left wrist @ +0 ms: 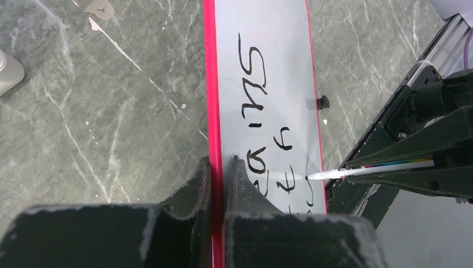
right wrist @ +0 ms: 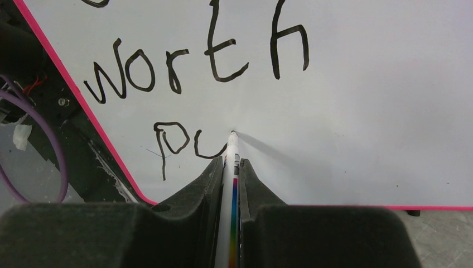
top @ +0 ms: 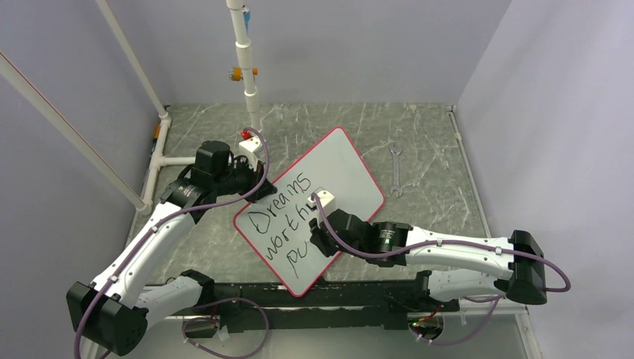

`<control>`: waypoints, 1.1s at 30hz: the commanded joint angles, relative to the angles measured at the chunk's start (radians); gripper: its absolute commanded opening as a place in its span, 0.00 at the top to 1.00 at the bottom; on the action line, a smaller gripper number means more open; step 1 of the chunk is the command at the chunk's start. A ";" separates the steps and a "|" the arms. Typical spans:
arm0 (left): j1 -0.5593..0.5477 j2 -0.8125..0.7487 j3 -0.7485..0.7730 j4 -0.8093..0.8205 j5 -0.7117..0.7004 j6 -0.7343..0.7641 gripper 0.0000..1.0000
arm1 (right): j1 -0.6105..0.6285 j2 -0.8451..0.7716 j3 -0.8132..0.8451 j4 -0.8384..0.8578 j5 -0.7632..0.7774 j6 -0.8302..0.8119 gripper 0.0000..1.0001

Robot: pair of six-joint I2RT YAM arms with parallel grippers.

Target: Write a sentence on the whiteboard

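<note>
Writing the sentence (top: 280, 224), the right gripper (right wrist: 227, 163) pinches a white marker (right wrist: 231, 206), its tip touching the whiteboard (top: 340, 161) just after "pu". Blank board lies rightward along the line. The left gripper (left wrist: 221, 167) clamps the board's red rim.

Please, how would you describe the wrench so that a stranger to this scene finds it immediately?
Find the whiteboard, the big red-rimmed board lying slanted in the middle of the grey table. To its right, near its far corner but not touching it, lies the wrench. It alone is a slim, silvery metal tool, much smaller than the board.
</note>
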 commanded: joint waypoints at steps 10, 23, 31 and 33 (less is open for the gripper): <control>-0.015 -0.002 -0.004 0.009 -0.059 0.092 1.00 | -0.008 -0.024 -0.031 0.041 -0.023 0.005 1.00; -0.015 -0.004 -0.004 0.008 -0.059 0.090 1.00 | -0.008 -0.048 -0.079 0.046 -0.059 0.025 1.00; -0.015 -0.002 -0.005 0.008 -0.060 0.090 1.00 | -0.008 -0.056 -0.091 0.039 -0.064 0.030 1.00; -0.015 -0.003 -0.005 0.008 -0.061 0.090 1.00 | -0.008 -0.061 -0.090 0.034 -0.061 0.032 1.00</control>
